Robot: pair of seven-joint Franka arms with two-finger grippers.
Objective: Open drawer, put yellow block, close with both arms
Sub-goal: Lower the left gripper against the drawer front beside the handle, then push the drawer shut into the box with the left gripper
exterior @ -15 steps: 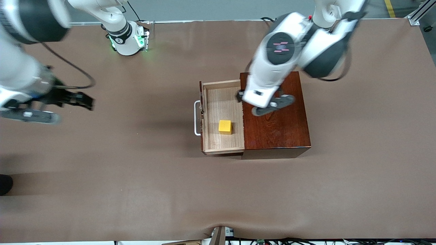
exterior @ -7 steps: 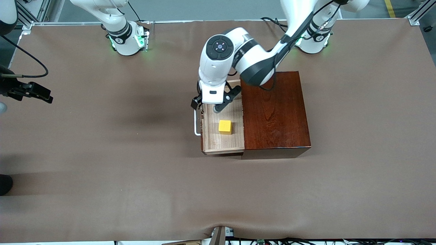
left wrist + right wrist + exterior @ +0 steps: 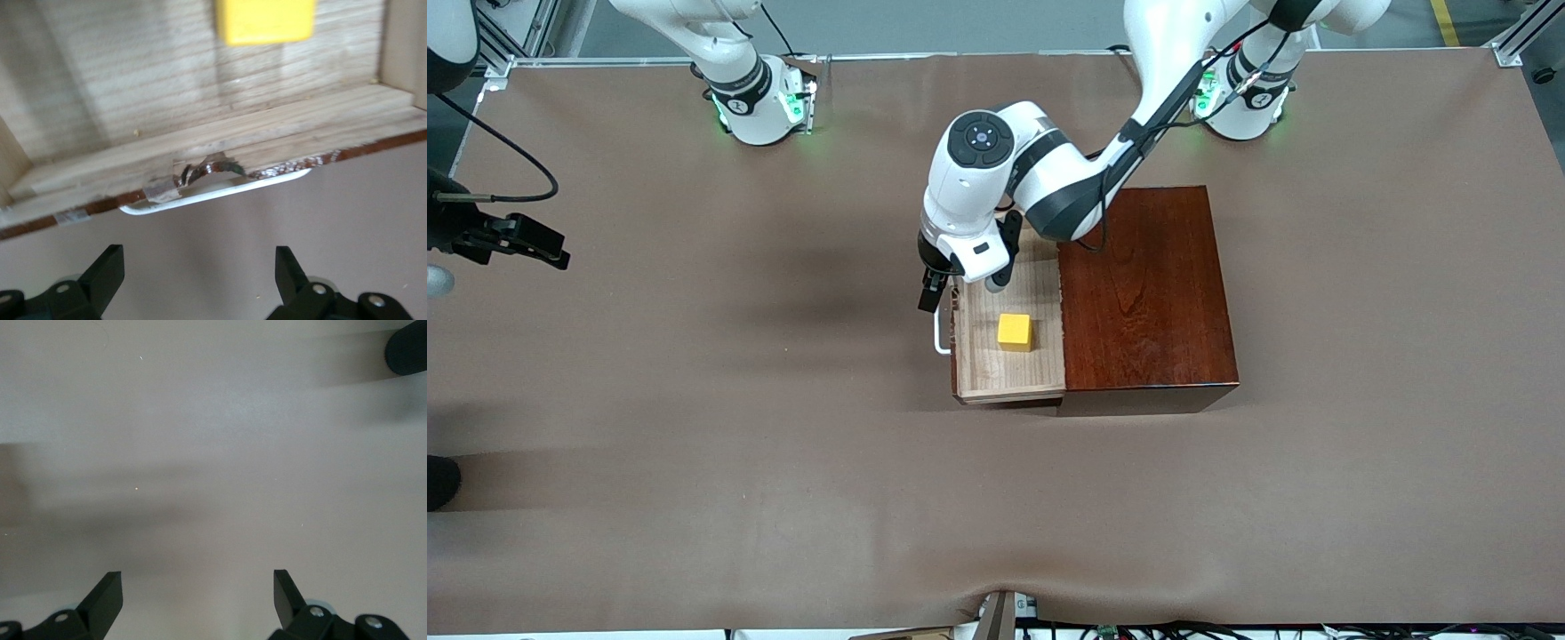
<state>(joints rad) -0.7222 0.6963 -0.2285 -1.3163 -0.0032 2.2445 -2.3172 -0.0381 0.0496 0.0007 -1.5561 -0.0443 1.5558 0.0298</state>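
A brown table cover (image 3: 783,498) spans the whole work surface. Cables (image 3: 1138,631) lie along its edge nearest the front camera.

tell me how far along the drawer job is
Done: the drawer is pulled open and the yellow block lies in it. In hand: the left claw, open, is over the white handle. Left: pushing the drawer shut. The right claw, open, waits over bare table at the right arm's end.

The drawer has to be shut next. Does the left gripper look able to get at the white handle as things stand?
Probably yes. The left gripper hangs open just in front of the drawer, with only bare table between it and the handle. The yellow block lies inside, out of the way.
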